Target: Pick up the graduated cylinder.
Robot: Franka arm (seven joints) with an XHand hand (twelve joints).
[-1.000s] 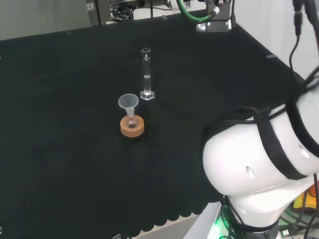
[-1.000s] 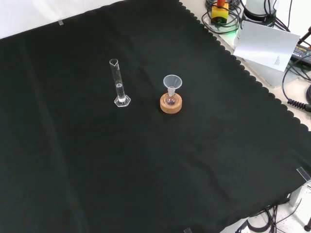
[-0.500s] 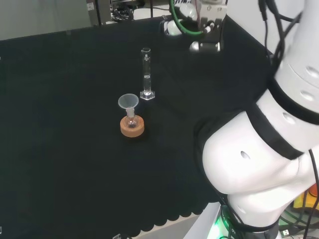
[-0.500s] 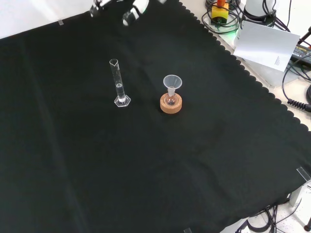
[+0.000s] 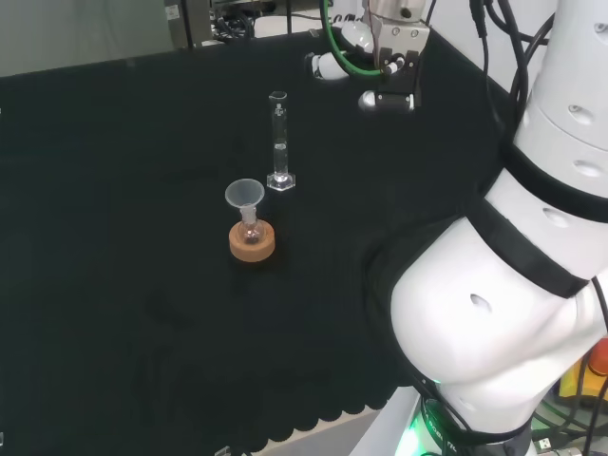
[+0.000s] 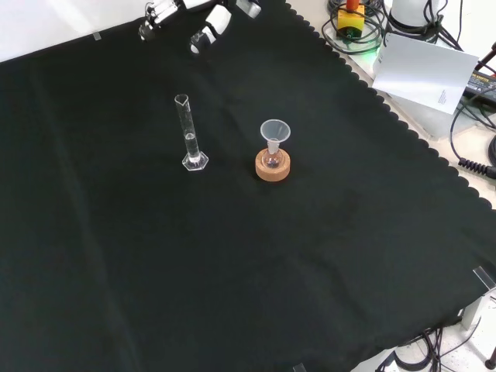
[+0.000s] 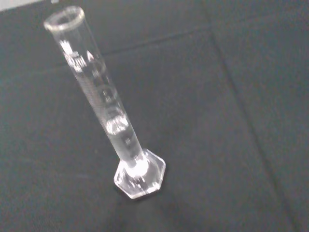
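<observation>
text: none readable | clear glass graduated cylinder (image 7: 104,106): scale marks blurred | white paper sheet (image 6: 431,71): print too small

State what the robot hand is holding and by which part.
Nothing is held: the robot hand is apart from the graduated cylinder, which stands upright on the cloth.

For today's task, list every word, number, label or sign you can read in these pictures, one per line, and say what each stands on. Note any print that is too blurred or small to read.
Nothing here can be read.
Graduated cylinder: scale marks run up its tube in the wrist view, too blurred to read.
White sheet beside the cloth in the front view: a small patch of print, too small to read.
Funnel, cork ring and black cloth: no print seen.
</observation>
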